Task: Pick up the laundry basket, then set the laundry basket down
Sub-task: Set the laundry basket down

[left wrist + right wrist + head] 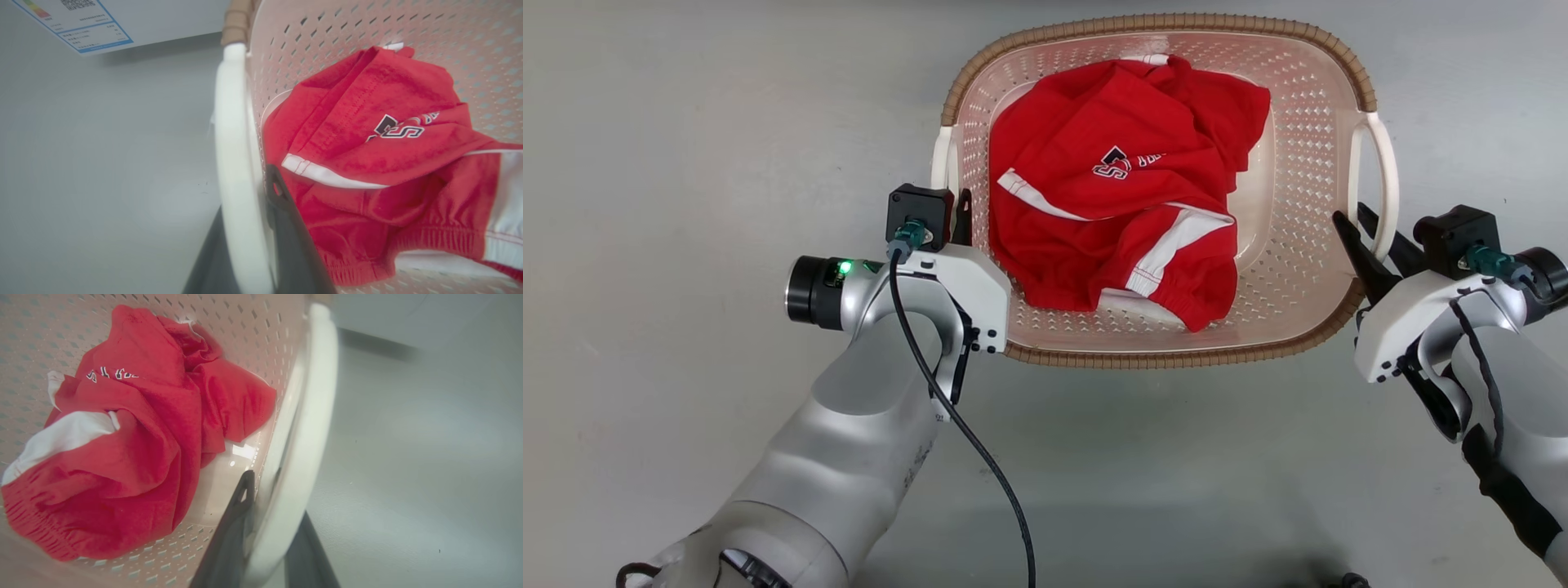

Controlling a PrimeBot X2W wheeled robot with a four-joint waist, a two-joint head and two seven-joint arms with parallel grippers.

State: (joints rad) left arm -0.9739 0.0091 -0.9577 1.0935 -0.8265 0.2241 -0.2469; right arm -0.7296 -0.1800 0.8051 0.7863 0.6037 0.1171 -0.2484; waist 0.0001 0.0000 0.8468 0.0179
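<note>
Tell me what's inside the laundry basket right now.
A crumpled red garment with white trim and dark lettering lies on the floor of the laundry basket. Bare perforated plastic shows around it; anything beneath the cloth is covered.

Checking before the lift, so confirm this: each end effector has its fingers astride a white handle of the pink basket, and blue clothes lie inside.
The clothes are red, not blue; the head view shows it. The rest stands: the left end effector and right end effector each straddle a white handle of the pink basket.
</note>
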